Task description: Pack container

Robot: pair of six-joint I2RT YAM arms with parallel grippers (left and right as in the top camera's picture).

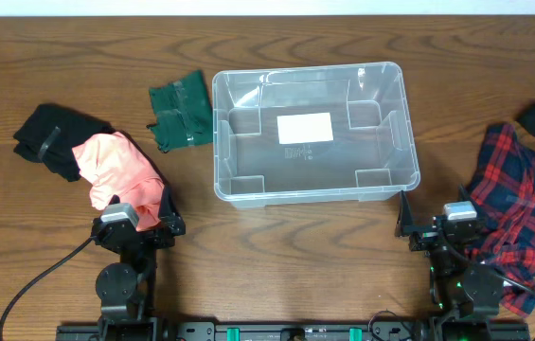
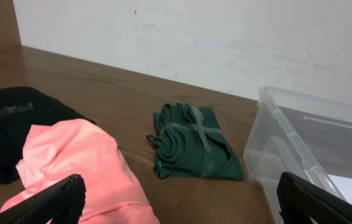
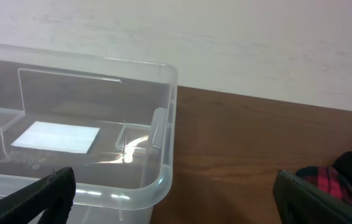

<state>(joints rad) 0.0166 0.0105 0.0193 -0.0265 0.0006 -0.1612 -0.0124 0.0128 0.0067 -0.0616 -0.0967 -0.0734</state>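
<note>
Container (image 1: 248,194) sits mid-table, white label (image 1: 304,127) on its base. Left gripper (image 2: 179,202) is spread wide over pink cloth (image 1: 115,166); contact is unclear. Right gripper (image 3: 176,196) is spread wide, gripping nothing, near the container's corner and beside plaid cloth (image 1: 508,204).

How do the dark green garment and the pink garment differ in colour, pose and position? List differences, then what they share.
Colour: the dark green garment is deep green; the pink garment is salmon. Pose: the green one is folded compactly, the pink one loosely crumpled. Position: the green one lies alone beside the container; the pink one overlaps a black garment farther left. Both lie on the table, outside the container.
</note>
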